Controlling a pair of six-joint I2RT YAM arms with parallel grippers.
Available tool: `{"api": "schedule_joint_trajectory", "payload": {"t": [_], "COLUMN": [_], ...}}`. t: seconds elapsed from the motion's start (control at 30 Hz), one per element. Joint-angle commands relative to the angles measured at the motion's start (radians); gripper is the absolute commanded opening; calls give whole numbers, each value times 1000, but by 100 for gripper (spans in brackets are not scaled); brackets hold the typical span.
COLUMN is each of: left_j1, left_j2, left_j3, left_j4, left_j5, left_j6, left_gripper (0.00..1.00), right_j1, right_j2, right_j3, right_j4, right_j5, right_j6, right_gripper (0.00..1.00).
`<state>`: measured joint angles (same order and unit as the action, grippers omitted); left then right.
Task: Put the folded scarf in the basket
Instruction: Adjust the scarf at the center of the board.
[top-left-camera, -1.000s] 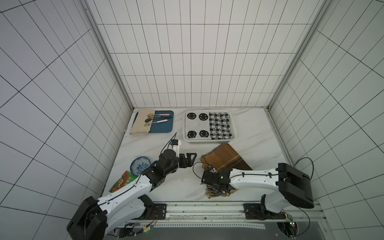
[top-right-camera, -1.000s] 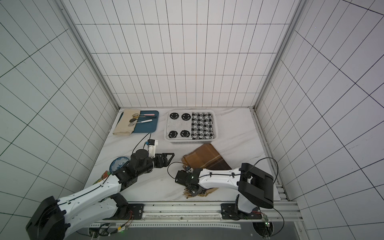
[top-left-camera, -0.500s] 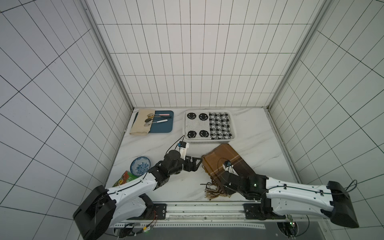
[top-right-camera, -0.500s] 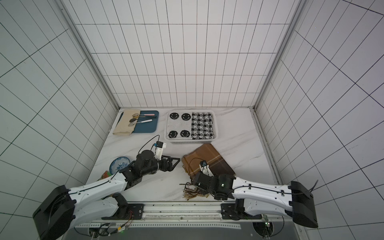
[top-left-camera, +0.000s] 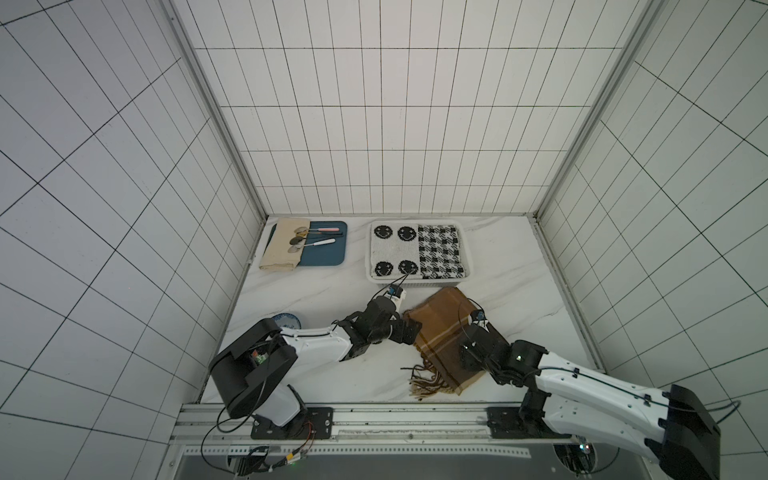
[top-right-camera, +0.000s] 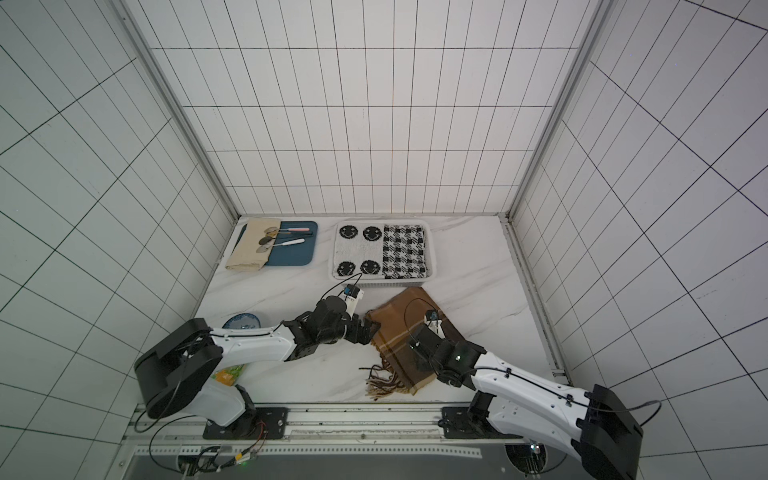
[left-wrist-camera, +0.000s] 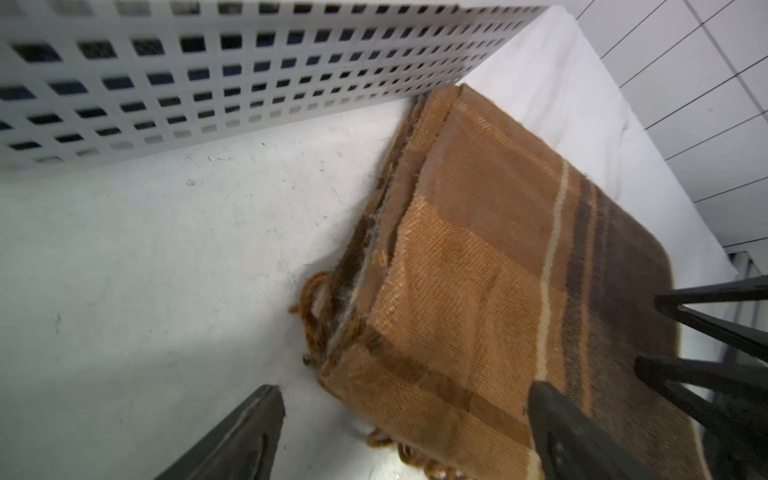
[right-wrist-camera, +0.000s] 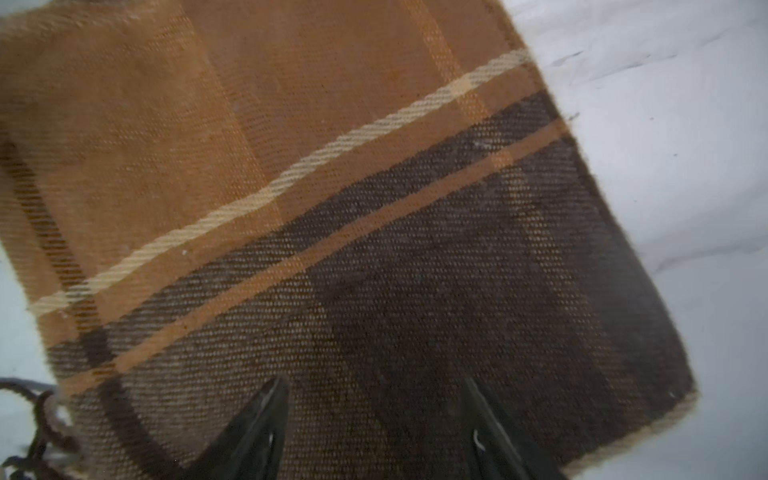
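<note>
The folded scarf (top-left-camera: 440, 328) (top-right-camera: 397, 324) is brown plaid with a fringed near end. It lies flat on the table just in front of the basket (top-left-camera: 367, 257) (top-right-camera: 332, 257), a white perforated one holding a smiley-face knit and a black-and-white checked cloth. My left gripper (top-left-camera: 409, 332) (left-wrist-camera: 407, 390) is open at the scarf's left corner (left-wrist-camera: 478, 249), one finger over the cloth and one over the bare table, with the basket wall (left-wrist-camera: 208, 83) beyond. My right gripper (top-left-camera: 466, 350) (right-wrist-camera: 376, 382) is open just over the scarf's dark band (right-wrist-camera: 332, 166), holding nothing.
A dark-teal tray (top-left-camera: 332, 253) with a beige cloth (top-left-camera: 282, 245) and spoons sits at the back left. A blue patterned bowl (top-left-camera: 289, 321) stands near my left arm, with a colourful packet (top-right-camera: 226, 374) beneath it. Tiled walls close three sides, and the rail (top-left-camera: 374, 415) runs along the front.
My right gripper left the fringed end, moved up over the scarf's middle and opened wider. My left gripper swung right to the scarf's left corner. The scarf stayed put.
</note>
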<state>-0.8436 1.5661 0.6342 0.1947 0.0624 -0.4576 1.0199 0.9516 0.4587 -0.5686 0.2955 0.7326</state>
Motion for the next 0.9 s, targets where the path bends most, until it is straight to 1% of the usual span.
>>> {"api": "schedule_joint_trajectory", "payload": {"t": [0.0, 0.07, 0.1, 0.2, 0.23, 0.27, 0.3, 0.4, 0.43, 0.5, 0.6, 0.67, 0.7, 0.73, 0.77, 0.8, 0.83, 0.87], "left_j1": [-3, -2, -2, -3, -4, -5, -4, -5, -4, -5, -5, -16, -45, -77, -101, -125, -136, -136], "left_j2": [66, 102, 118, 159, 160, 150, 132, 64, 35, -36, -170, -277, -333, -394, -440, -488, -531, -562], "left_j3": [69, 95, 100, 131, 139, 134, 121, 83, 56, -14, -122, -197, -233, -265, -287, -303, -313, -314], "left_j4": [-32, -48, -44, -82, -115, -134, -152, -239, -266, -272, -305, -307, -311, -321, -331, -352, -374, -398], "left_j5": [-66, -67, -48, 25, 24, 15, 7, -23, -29, -22, -16, 37, 44, 32, 18, -3, -15, -20], "left_j6": [65, 83, 86, 71, 61, 49, 39, 16, 4, -7, -66, -129, -167, -197, -219, -239, -251, -256], "left_gripper": [93, 90, 86, 72, 69, 64, 58, 40, 37, 35, 31, 22, 21, 21, 24, 33, 35, 36], "right_j1": [-35, -46, -47, -73, -95, -118, -141, -157, -160, -172, -190, -199, -205, -208, -211, -212, -213, -213], "right_j2": [31, 60, 74, 99, 110, 121, 141, 204, 225, 270, 338, 383, 410, 441, 464, 487, 504, 515], "right_j3": [-45, -35, -31, -29, -31, -31, -24, 3, 13, 35, 76, 106, 125, 147, 162, 179, 194, 205], "right_j4": [111, 117, 119, 136, 147, 157, 162, 171, 178, 188, 209, 231, 234, 241, 245, 248, 254, 257], "right_j5": [-67, -96, -104, -135, -159, -192, -214, -226, -230, -251, -289, -312, -331, -350, -362, -370, -375, -385], "right_j6": [-50, -63, -70, -88, -99, -110, -121, -148, -163, -198, -261, -305, -333, -360, -376, -390, -401, -407], "right_gripper": [68, 68, 68, 68, 69, 69, 69, 69, 69, 69, 69, 69, 69, 69, 69, 69, 69, 69]}}
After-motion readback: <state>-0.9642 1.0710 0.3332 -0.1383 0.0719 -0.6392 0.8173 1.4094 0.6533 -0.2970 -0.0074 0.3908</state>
